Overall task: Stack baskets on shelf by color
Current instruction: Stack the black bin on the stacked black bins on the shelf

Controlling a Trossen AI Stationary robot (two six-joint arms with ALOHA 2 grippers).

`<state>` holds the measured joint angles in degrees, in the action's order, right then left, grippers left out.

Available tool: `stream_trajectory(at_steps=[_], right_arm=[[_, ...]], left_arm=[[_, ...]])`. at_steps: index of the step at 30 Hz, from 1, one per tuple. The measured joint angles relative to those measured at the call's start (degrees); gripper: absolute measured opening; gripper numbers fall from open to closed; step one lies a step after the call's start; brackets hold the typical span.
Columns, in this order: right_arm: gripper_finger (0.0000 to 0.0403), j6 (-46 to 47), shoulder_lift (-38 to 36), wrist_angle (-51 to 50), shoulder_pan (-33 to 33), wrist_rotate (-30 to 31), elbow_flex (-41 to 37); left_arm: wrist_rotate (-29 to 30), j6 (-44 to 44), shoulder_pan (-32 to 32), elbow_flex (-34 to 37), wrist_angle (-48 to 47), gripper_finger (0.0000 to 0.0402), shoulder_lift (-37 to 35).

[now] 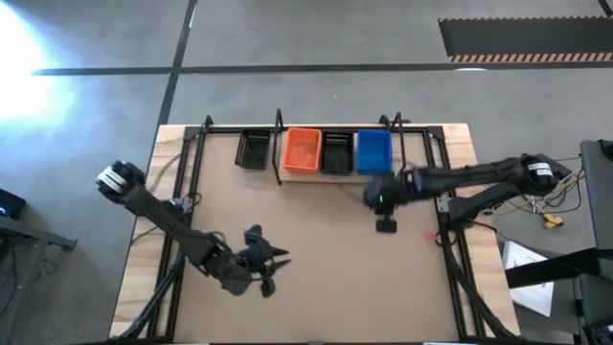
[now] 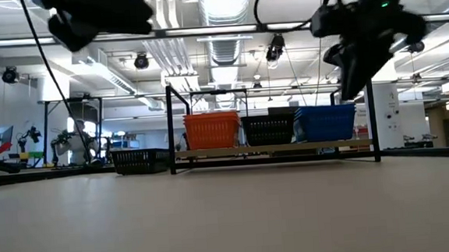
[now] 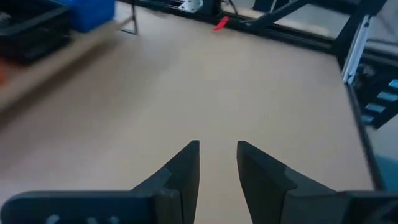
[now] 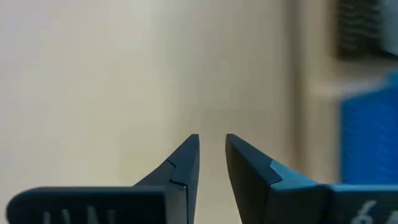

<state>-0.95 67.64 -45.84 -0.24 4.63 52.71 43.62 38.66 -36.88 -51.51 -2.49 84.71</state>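
Left of the shelf (image 1: 402, 171), the left gripper (image 1: 263, 271) hangs well in front of it over the bare table (image 1: 316, 259), its fingers (image 3: 186, 168) a narrow gap apart and holding nothing. A black basket (image 1: 254, 150) sits at the shelf's left end, seemingly just off the plank, then the orange basket (image 1: 303, 150), a second black one (image 1: 336, 151) and the blue basket (image 1: 374, 150) stand side by side on it. The right gripper (image 1: 385, 222) hovers just in front of the blue basket, fingers (image 4: 186, 165) nearly together and empty.
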Motion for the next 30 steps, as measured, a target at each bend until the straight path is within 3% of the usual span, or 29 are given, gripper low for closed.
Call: stream_trajectory(at_steps=[3, 8, 12, 14, 21, 27, 30], right_arm=[[0.0063, 3.02, 1.39, 2.38, 9.17, 3.38, -1.33], [0.0055, 5.97, 5.16, 2.22, 23.81, 18.02, -1.18], [0.0048, 6.72, 8.36, 2.39, 30.89, 29.08, 1.42], [0.0044, 5.40, 9.62, 5.75, 32.63, 31.41, 3.47], [0.0033, -3.05, 13.81, 30.64, 33.86, 29.98, 7.25], [0.0031, -3.89, 19.54, 58.20, 33.90, 12.13, 2.77], [0.0031, -1.47, 22.74, 67.21, 34.65, 7.93, 1.07]], left_arm=[[0.10, -0.05, -0.01, 0.05, -12.35, 0.0090, -7.33], [1.01, -0.05, 4.61, 0.33, -29.97, 0.0090, -17.24], [1.00, -0.96, 10.34, 0.54, -36.53, 0.0090, -21.97], [0.96, -3.87, 13.38, 1.32, -37.02, 0.0090, -23.25], [-2.96, -7.93, 24.21, 3.46, -37.13, 0.0090, -23.53], [-16.84, -9.02, 37.17, 4.48, -37.18, 0.0090, -20.64], [-23.68, -18.75, 43.55, 5.14, -36.87, 0.0090, -18.36]])
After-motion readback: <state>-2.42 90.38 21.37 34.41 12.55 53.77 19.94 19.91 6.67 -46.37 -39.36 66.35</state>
